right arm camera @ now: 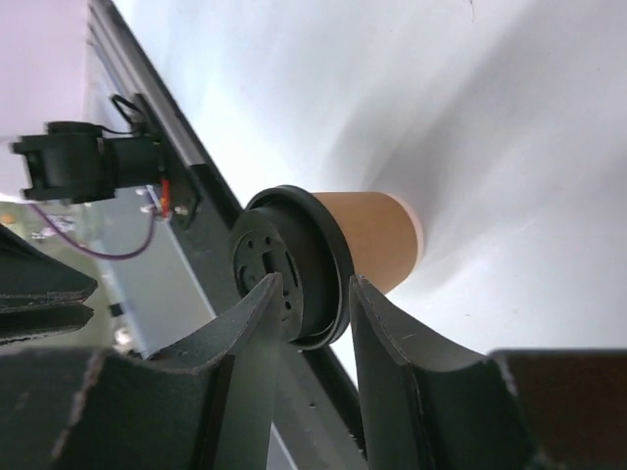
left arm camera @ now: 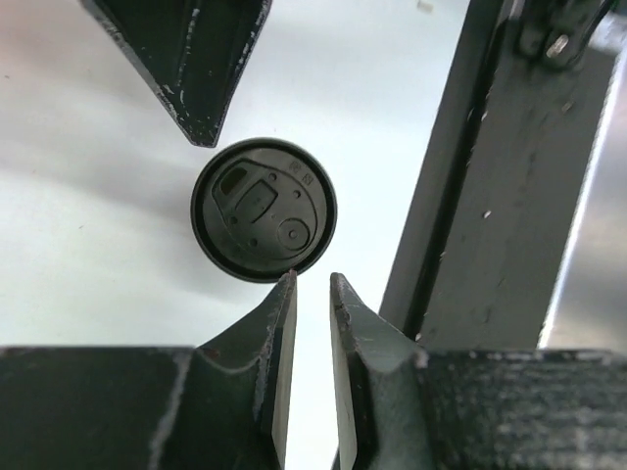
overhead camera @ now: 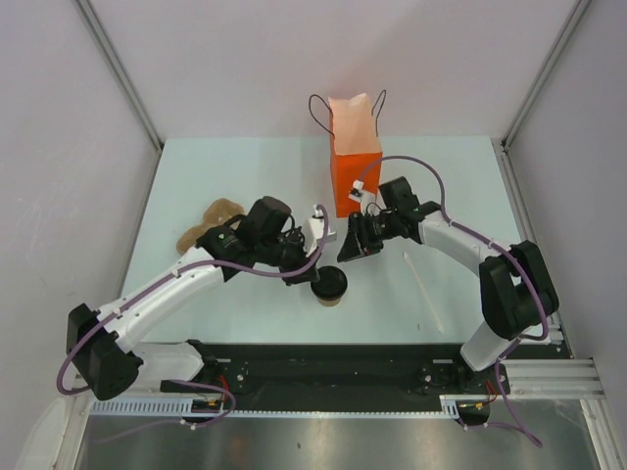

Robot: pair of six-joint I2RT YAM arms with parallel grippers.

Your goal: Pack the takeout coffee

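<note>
The takeout coffee (overhead camera: pixel 330 285) stands upright mid-table, a tan paper cup (right arm camera: pixel 377 230) with its black lid (left arm camera: pixel 263 209) on. My left gripper (overhead camera: pixel 315 272) hovers just left of it and above; its fingers (left arm camera: pixel 313 279) stand a narrow gap apart with nothing between them, tips at the lid's edge. My right gripper (overhead camera: pixel 351 250) is a little behind and right of the cup, partly open and empty (right arm camera: pixel 313 284); the cup lies beyond its tips. The orange paper bag (overhead camera: pixel 355 157) stands upright behind.
Tan brown pieces (overhead camera: pixel 210 223) lie at the left. A thin white stick (overhead camera: pixel 423 289) lies at the right. A black rail (overhead camera: pixel 343 367) runs along the near edge.
</note>
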